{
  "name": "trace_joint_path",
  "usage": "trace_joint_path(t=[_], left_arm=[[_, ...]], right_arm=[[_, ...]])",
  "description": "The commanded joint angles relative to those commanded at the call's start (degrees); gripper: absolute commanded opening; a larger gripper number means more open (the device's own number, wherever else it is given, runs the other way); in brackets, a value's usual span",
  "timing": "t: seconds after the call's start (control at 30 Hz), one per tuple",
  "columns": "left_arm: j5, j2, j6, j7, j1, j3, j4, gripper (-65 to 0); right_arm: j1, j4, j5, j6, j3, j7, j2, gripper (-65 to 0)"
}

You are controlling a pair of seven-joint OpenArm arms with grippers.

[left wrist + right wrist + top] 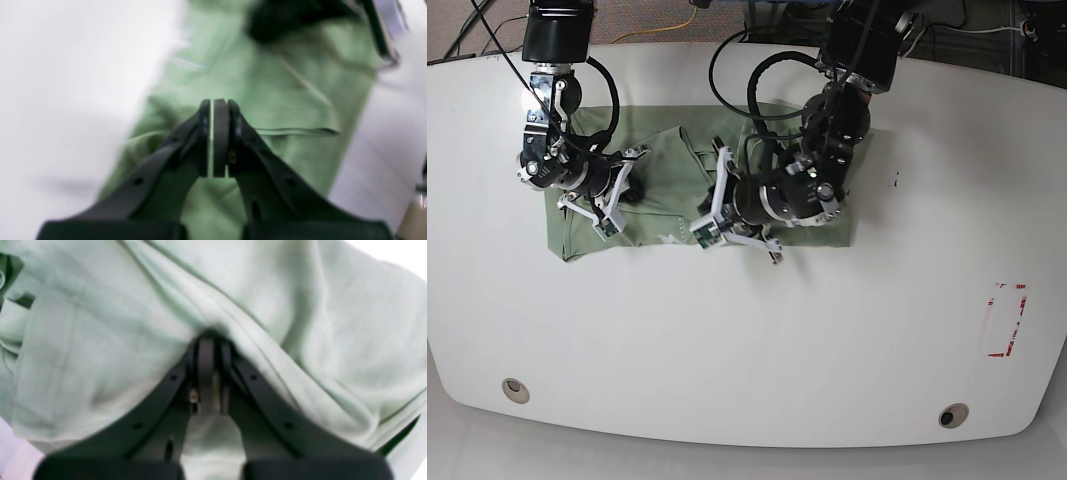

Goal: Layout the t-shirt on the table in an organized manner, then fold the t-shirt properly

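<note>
Near the table's far edge lies the shirt. The wrist views show the jaws: right gripper clamped on a fold (blurred), left gripper pressed together, empty.

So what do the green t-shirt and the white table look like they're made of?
The t-shirt looks like soft matte woven or knit cloth, likely cotton: it creases and bunches, with stitched hems. The table looks like a hard, smooth, glossy white top, perhaps laminate; it shows a faint sheen.
</note>
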Motion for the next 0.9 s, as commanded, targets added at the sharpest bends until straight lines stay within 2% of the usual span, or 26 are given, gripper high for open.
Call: trace_joint_path(t=[0.13, 0.37, 0.57, 0.73, 0.9], left_arm=[[0.00, -2.19, 0.00, -0.09, 1.23, -4.04, 0.62, -65.0], [0.00, -4.65, 0.09, -0.09, 3.69, -5.36, -0.18, -65.0], [0.00, -5.09, 0.09, -0.18, 4.84, -6.33, -3.52, -65.0], [0.00, -5.09, 0.09, -3.34, 5.89, -6.51, -7.38, -65.0], [0.00, -5.09, 0.18, -4.66, 6.42, -6.24, -11.69, -65.0]], right_arm=[[0.00, 0.00, 0.00, 0.00, 0.00, 0.00, 0.00, -62.3], [0.00, 0.00, 0.00, 0.00, 0.00, 0.00, 0.00, -62.3], [0.00, 0.00, 0.00, 0.00, 0.00, 0.00, 0.00, -62.3], [0.00, 0.00, 0.00, 0.00, 0.00, 0.00, 0.00, -62.3], [0.00, 0.00, 0.00, 0.00, 0.00, 0.00, 0.00, -62.3]])
